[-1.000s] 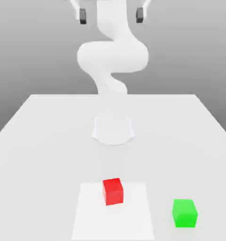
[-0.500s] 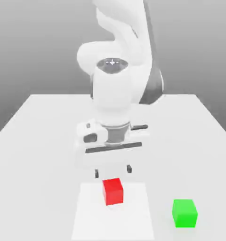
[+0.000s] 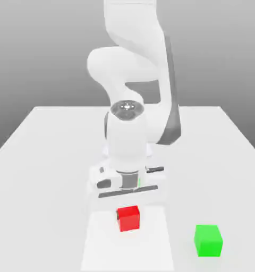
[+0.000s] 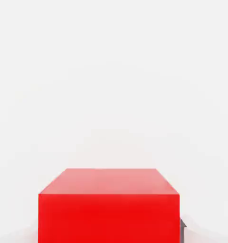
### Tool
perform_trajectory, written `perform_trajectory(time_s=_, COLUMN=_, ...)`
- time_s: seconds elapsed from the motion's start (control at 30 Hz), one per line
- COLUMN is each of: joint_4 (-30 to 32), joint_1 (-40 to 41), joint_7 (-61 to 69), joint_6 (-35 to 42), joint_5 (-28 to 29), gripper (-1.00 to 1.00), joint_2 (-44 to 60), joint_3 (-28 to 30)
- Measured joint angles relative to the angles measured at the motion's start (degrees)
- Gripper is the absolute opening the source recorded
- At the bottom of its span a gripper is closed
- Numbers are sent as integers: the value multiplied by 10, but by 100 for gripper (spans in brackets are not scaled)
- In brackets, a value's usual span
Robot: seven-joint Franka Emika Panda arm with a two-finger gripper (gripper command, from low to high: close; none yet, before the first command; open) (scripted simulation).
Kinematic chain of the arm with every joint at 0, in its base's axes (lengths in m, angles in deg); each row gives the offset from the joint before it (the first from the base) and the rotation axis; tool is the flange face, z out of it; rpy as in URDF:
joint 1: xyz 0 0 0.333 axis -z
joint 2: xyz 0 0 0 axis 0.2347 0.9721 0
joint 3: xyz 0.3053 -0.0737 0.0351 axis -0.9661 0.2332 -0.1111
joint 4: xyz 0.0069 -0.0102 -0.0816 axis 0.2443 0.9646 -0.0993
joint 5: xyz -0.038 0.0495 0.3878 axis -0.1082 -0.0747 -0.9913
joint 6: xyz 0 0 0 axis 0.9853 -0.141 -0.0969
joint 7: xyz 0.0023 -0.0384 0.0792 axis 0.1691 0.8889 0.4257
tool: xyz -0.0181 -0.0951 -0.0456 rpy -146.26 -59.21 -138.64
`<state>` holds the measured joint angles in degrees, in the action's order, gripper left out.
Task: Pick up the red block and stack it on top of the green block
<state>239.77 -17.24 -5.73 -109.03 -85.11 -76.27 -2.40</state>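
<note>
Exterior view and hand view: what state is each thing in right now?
Red block: on the table, right under the hand, not lifted.
Green block: on the table, apart from it, nothing on top.
Gripper: fingers shut on the red block.

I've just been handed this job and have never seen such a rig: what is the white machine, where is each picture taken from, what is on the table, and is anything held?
The white machine is a single robot arm with a two-finger gripper at its end. One picture comes from a camera off the arm that looks across the white table; the other comes from a camera on the hand itself, very near the red block.

On the table are the red block and, toward the exterior view's right, a green block. They stand apart, both flat on the table.

The hand is down right over the red block and the gripper is shut on it. The block has not been lifted yet.
</note>
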Motion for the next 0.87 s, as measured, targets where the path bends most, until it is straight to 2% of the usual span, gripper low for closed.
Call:
perform_trajectory(time_s=0.17, joint_4=4, joint_1=4, joint_7=-17, joint_6=79, joint_5=23, gripper=-100, joint_2=-82, joint_3=-1)
perform_trajectory(time_s=0.37, joint_4=-73, joint_1=-51, joint_7=-22, joint_6=134, joint_5=40, gripper=-100, joint_2=-61, joint_3=-56)
perform_trajectory(time_s=0.57, joint_4=-157, joint_1=-121, joint_7=-10, joint_6=186, joint_5=32, gripper=-100, joint_2=-28, joint_3=-98)
perform_trajectory(time_s=0.73, joint_4=-178, joint_1=-134, joint_7=-21, joint_6=124, joint_5=51, gripper=-100, joint_2=56, joint_3=-95)
perform_trajectory(time_s=0.77, joint_4=-179, joint_1=-136, joint_7=-25, joint_6=110, joint_5=55, gripper=100, joint_2=72, joint_3=-92)
perform_trajectory(time_s=0.87, joint_4=-179, joint_1=-136, joint_7=-25, joint_6=110, joint_5=55, gripper=100, joint_2=72, joint_3=-92)
